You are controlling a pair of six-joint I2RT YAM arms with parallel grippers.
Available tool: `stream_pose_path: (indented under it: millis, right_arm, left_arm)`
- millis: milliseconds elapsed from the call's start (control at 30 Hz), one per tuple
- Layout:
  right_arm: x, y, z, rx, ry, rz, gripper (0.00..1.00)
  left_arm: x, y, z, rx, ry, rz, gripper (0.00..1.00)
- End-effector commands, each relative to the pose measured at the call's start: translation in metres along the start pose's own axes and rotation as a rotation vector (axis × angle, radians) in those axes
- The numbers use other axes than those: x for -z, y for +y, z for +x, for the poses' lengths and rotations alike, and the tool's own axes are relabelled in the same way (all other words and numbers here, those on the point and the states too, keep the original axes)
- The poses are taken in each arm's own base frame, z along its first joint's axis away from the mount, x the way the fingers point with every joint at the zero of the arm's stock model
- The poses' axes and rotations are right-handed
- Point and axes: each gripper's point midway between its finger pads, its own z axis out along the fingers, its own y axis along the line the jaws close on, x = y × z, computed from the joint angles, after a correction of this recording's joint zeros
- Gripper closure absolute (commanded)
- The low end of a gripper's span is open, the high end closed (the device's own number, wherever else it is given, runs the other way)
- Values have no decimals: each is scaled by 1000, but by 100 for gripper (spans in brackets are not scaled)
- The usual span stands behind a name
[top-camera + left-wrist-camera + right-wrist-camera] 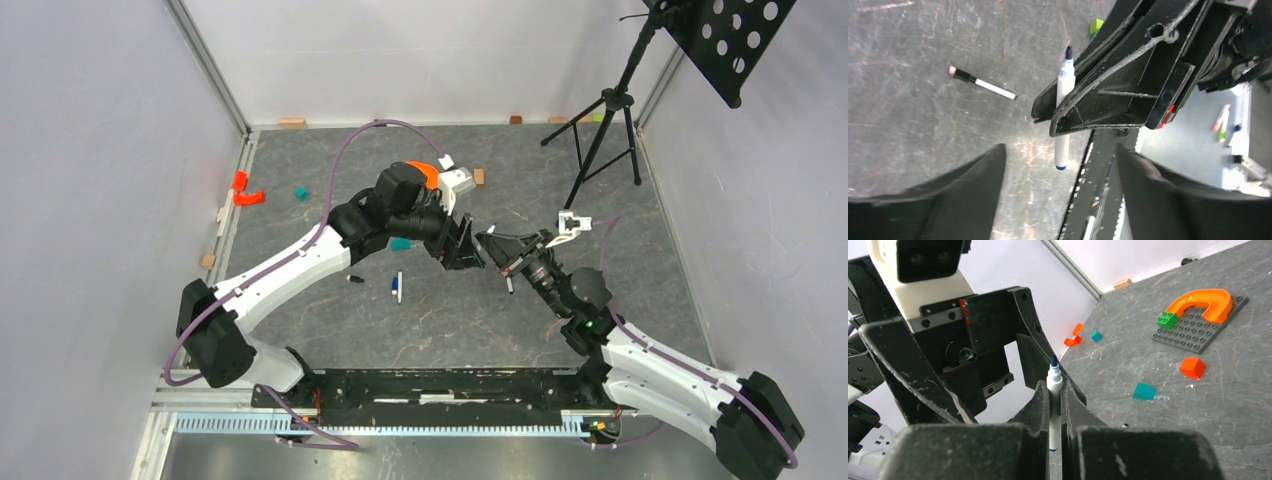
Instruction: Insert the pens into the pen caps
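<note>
My right hand (1054,391) is pinching a white pen (1054,380), blue tip up, dead center of the right wrist view. My left hand (1060,160) is spread wide along the bottom of the left wrist view. There's a second pen (983,84) lying on the table (908,130), upper left there.

I'm looking at a scuffed grey table (620,300). Just near-left of the left gripper (468,250) a white pen (399,287) lies flat, with a small black cap (355,279) a little farther left. Well off to its far left sit a teal brick (300,192) and red pieces (245,190). Ahead of the right gripper (1055,405) lie a second teal brick (1144,391), an orange cube (1192,367) and a dark baseplate (1193,335).
</note>
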Motion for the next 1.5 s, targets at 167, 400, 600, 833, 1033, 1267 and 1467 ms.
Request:
stream_pose_path:
  millis: [167, 400, 600, 833, 1033, 1267, 1467]
  right_arm:
    - [4, 26, -54, 54, -138, 13, 100]
    - [6, 41, -51, -11, -112, -51, 100]
    - [5, 43, -39, -39, -79, -87, 100]
    - [4, 44, -31, -55, -54, -98, 100]
    - [2, 48, -23, -70, -34, -118, 100]
    - [5, 47, -25, -6, -44, -124, 56]
    - [4, 34, -13, 42, -9, -86, 49]
  left_arm:
    - [11, -18, -9, -72, -43, 59, 9]
    - [13, -38, -13, -84, -76, 166, 24]
    - [14, -42, -14, -90, -101, 183, 36]
    - [12, -33, -18, -71, -123, 129, 54]
    - [11, -28, -19, -69, -132, 95, 75]
    - [17, -23, -22, -77, -156, 49, 98]
    - [20, -27, -25, -87, -169, 58, 98]
